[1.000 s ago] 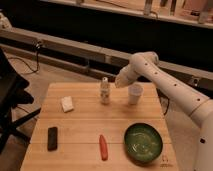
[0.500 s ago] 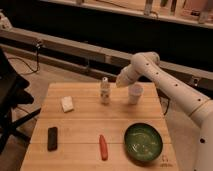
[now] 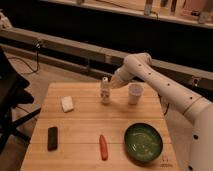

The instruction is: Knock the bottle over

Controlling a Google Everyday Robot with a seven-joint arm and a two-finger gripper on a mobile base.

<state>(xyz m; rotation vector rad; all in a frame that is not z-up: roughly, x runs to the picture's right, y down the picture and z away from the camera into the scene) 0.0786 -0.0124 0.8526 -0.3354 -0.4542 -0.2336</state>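
The bottle [image 3: 105, 90] is small, slim and pale with a light cap and whitish label. It stands upright at the back middle of the wooden table [image 3: 85, 125]. My white arm reaches in from the right, and the gripper [image 3: 113, 82] is right beside the bottle's upper right side, at or very near its cap. A white cup [image 3: 135, 94] stands just right of the bottle, under my forearm.
A white block [image 3: 67, 103] lies at the left back. A black rectangular object [image 3: 52, 138] lies front left, a red carrot-like object [image 3: 103, 146] front middle, a green bowl [image 3: 143, 142] front right. A dark chair [image 3: 10, 100] stands left of the table.
The gripper has edged slightly left toward the bottle's top. The bottle still stands upright in the same place.
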